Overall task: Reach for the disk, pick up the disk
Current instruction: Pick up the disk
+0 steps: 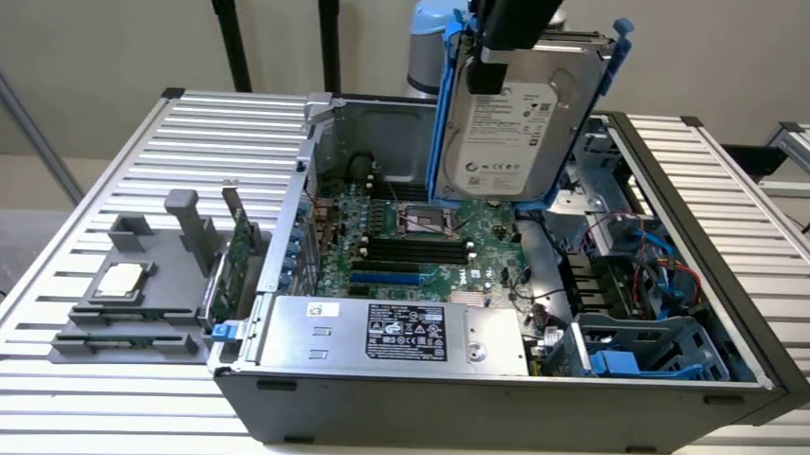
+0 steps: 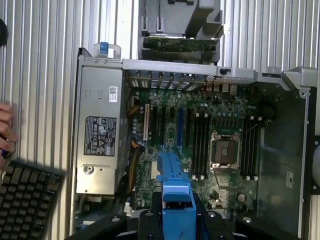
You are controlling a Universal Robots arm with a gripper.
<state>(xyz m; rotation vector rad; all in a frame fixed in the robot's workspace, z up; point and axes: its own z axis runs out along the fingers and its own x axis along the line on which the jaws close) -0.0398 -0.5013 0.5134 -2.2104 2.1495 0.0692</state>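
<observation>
The disk (image 1: 513, 133), a silver-grey hard drive with a white label in a bright blue frame, hangs upright and slightly tilted in the air above the open computer case (image 1: 506, 284). My gripper (image 1: 503, 52) is shut on its upper end, black against the blue frame. In the wrist view the blue frame (image 2: 174, 192) sticks out edge-on from between my black fingers (image 2: 150, 222), over the green motherboard (image 2: 210, 145).
In the case lie a silver power supply (image 1: 398, 332) with a black label and a blue-tabbed drive cage (image 1: 639, 346) at the exterior view's right. A grey tray (image 1: 127, 303) with a square chip stands on the slatted table (image 1: 203, 133). A hand (image 2: 5, 130) and keyboard (image 2: 27, 200) are near.
</observation>
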